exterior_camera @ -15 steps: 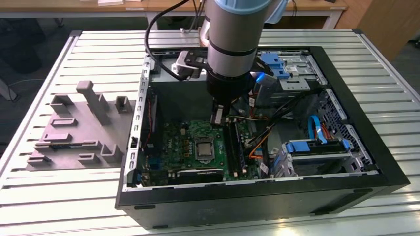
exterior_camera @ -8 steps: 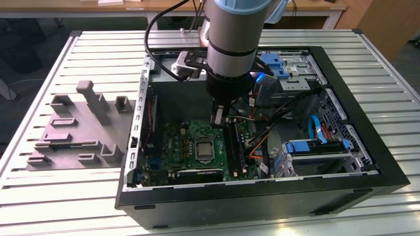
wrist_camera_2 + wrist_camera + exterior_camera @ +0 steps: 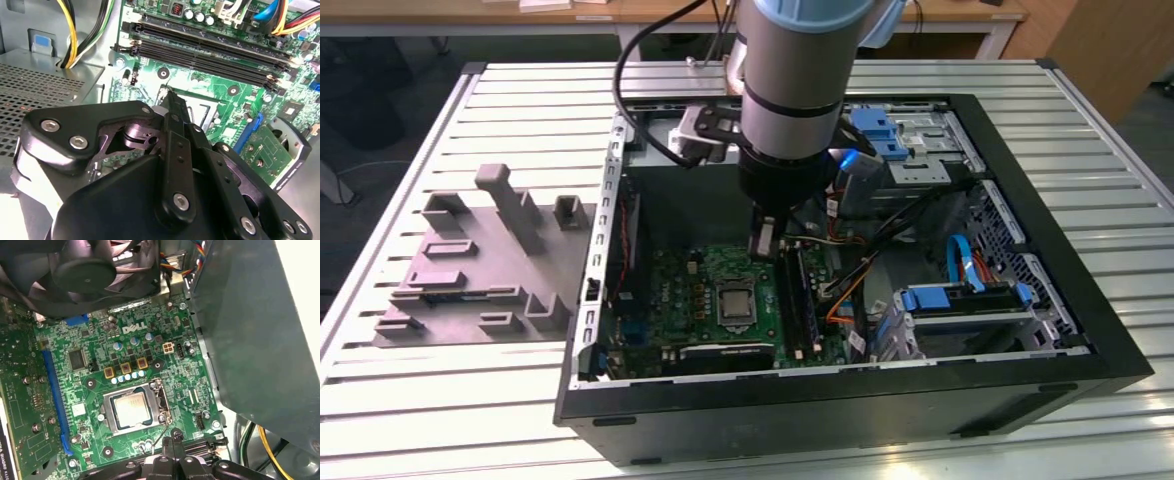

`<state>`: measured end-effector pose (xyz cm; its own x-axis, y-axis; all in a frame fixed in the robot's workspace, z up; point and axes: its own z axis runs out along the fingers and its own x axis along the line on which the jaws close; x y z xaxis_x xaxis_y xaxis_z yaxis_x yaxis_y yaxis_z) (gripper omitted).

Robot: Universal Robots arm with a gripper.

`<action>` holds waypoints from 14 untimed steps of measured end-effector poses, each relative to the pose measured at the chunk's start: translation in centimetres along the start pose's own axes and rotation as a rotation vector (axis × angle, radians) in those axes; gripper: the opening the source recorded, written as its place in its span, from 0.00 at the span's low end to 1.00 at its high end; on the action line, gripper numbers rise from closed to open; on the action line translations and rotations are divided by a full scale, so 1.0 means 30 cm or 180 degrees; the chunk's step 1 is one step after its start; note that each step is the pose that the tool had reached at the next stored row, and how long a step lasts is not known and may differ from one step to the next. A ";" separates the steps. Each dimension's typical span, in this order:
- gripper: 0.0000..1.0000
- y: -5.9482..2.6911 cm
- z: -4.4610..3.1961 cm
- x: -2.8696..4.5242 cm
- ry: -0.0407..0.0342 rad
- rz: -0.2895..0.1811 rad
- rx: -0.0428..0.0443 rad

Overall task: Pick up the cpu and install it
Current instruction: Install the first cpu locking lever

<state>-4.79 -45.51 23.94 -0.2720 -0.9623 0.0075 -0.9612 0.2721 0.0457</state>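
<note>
gripper (image 3: 170,92) sits lowest on the arm, black linkage and bolts large in the second wrist view, its slim fingers (image 3: 175,112) pressed together into one narrow tip with nothing between them, so clenched and empty. fingertip hangs just above the green motherboard (image 3: 95,385), near the socket edge and beside the long black memory slots (image 3: 210,50). in the first wrist view the same closed tip (image 3: 172,442) shows just beside the socket. cpu (image 3: 131,408) lies flat inside the square metal socket frame (image 3: 162,402), silvery top facing up, seated square to the frame and apart from the fingers. in the exterior view the cpu (image 3: 735,303) is a small pale square mid-board, with the gripper (image 3: 763,240) reaching down into the open computer case (image 3: 1067,290) close beyond it. farther on, blue drive brackets (image 3: 958,298) and orange and blue cables sit at the exterior view's right of the case. grey moulded fixture plate (image 3: 467,270) with upright blocks rests on the slatted table (image 3: 440,400), outside the case at the exterior view's left. wooden desks line the far edge.
</note>
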 end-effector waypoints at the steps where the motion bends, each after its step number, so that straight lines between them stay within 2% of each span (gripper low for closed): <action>1: 0.11 0.000 0.001 0.001 0.0002 -0.0032 0.0000; 5: 0.11 -0.002 0.003 0.006 0.0007 -0.0136 0.0001; 14: 0.11 -0.004 0.005 0.015 0.0010 -0.0162 0.0002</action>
<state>-4.82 -45.97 23.77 -0.2226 -0.9749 0.0083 -0.9738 0.2228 0.0455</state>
